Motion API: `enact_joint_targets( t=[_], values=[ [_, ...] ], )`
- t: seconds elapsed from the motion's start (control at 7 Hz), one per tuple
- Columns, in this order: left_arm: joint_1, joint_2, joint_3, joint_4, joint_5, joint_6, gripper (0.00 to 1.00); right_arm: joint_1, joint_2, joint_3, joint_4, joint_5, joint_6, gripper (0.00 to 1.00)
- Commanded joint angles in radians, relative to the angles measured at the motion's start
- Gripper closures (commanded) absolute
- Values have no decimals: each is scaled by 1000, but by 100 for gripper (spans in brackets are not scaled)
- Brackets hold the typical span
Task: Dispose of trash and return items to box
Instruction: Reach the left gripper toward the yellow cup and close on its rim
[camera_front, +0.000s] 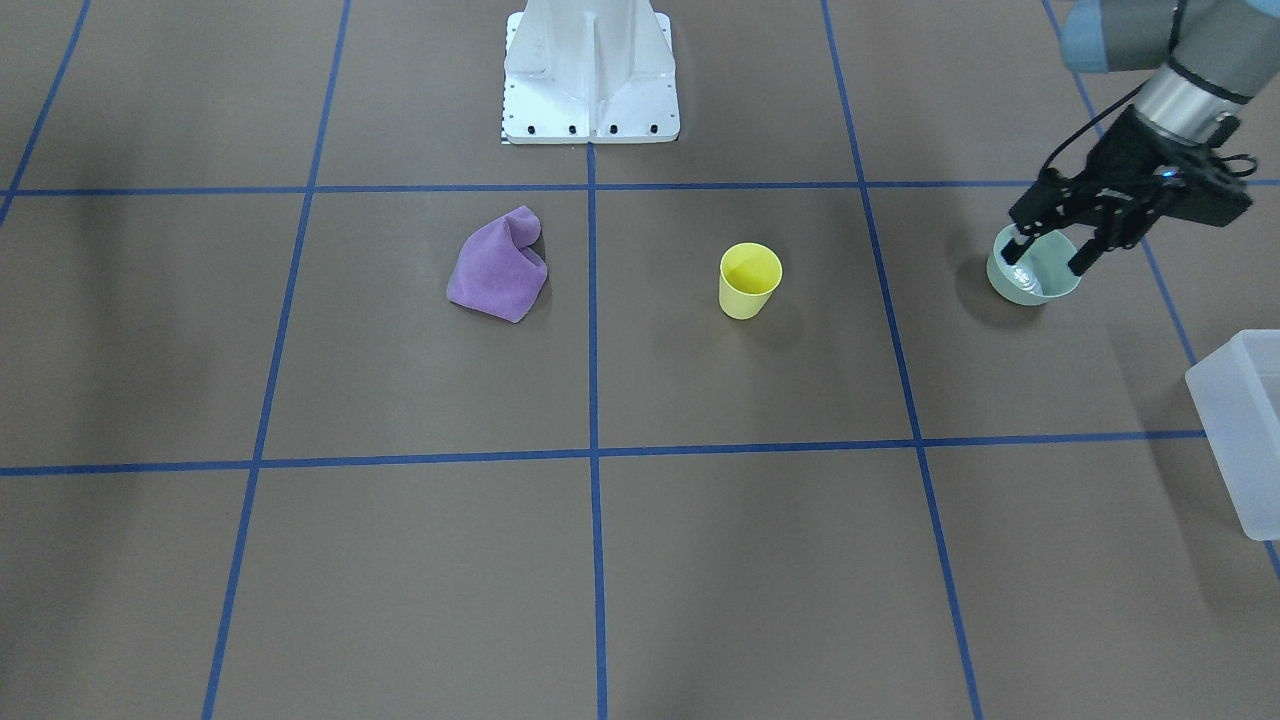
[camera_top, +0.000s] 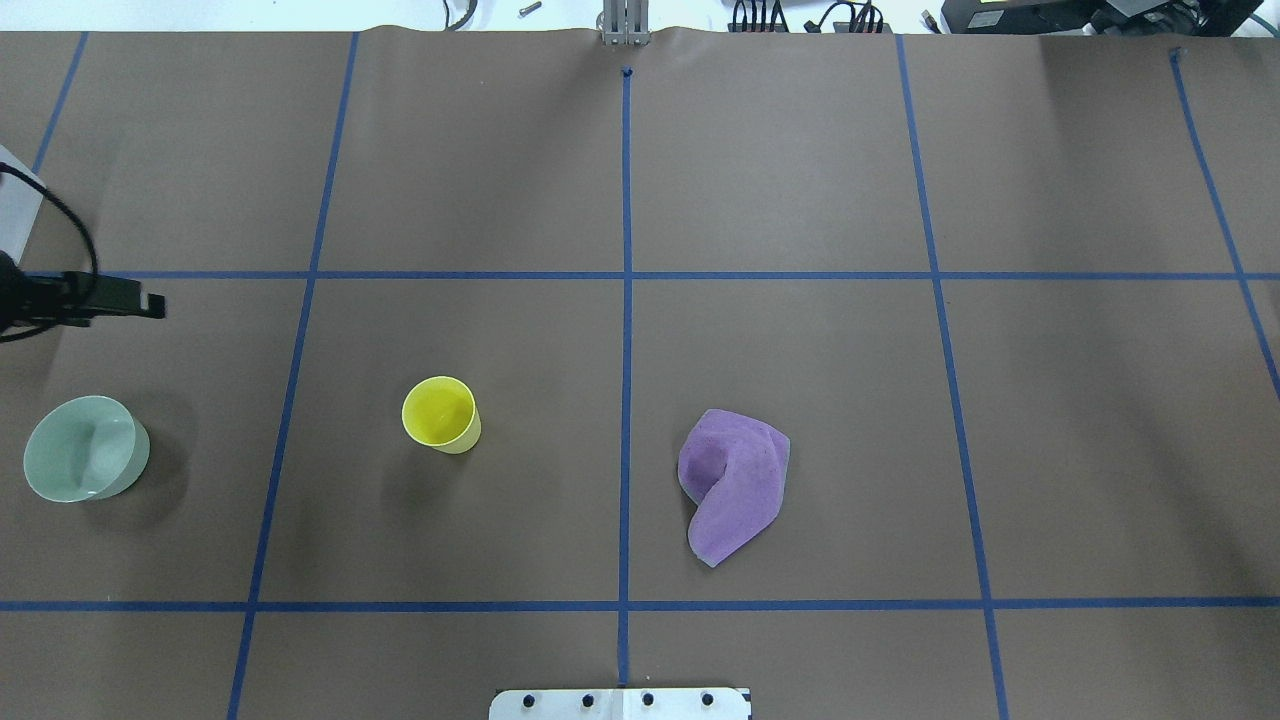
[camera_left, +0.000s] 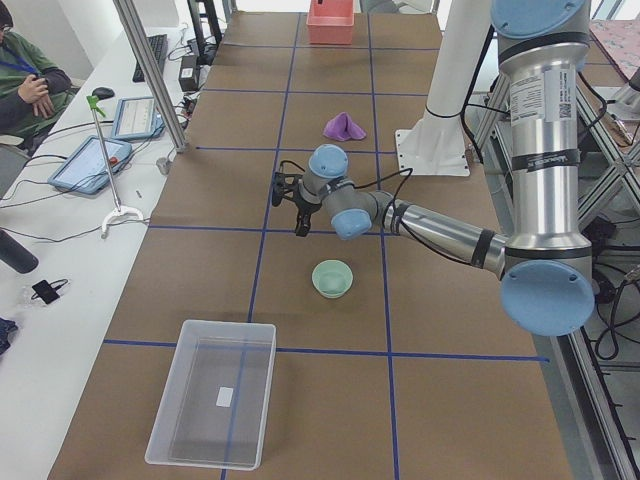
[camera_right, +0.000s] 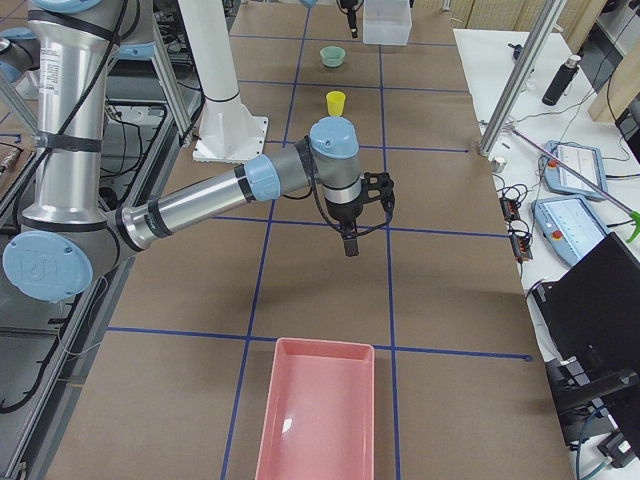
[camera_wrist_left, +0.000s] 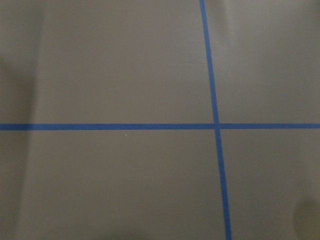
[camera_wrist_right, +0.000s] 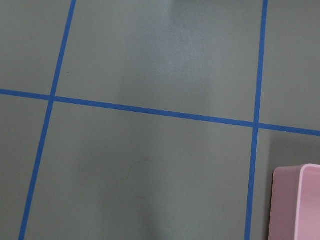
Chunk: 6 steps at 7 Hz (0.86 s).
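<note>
Okay, going from the robot's left end of the counter (camera_top: 800, 180) to its right. First up, a frosted translucent white bin (camera_left: 200, 425), rectangular and straight-walled, sitting open side up, well apart from everything else. Next, the left gripper (camera_front: 1048, 260), hanging above the counter with fingers spread apart and pointing down, out past a pale green bowl (camera_top: 85, 462) on the side away from the robot, not touching it. Then the pale-yellow plastic cup (camera_top: 440, 413), standing upright, mouth up, one grid square over from the bowl and well away from the bin. Just across the centre tape line (camera_top: 625, 300), a crumpled purple cloth (camera_top: 735, 480) lying on the counter. Further along, the right gripper (camera_right: 350, 238), pointing down above the counter; can't tell from the side view whether fingers apart or together. Last, at the far right end, a pink bin (camera_right: 318, 430), open side up.
</note>
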Motion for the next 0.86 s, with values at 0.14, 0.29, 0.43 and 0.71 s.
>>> enact_joint_targets(
  t=[0.14,0.29,0.43,0.71],
  values=[
    [214,-187,-3,174,181,-142,2,-1,-2,0,0,-3,0,0],
    [260,-249,-2,252,218,-144,2,-1,-2,0,0,-3,0,0],
    [317,-282,0,303,254,-148,4,-1,-4,0,0,-3,0,0],
    [394,-285,10,305,297,-152,20,-2,-4,-1,0,-14,0,0]
  ],
)
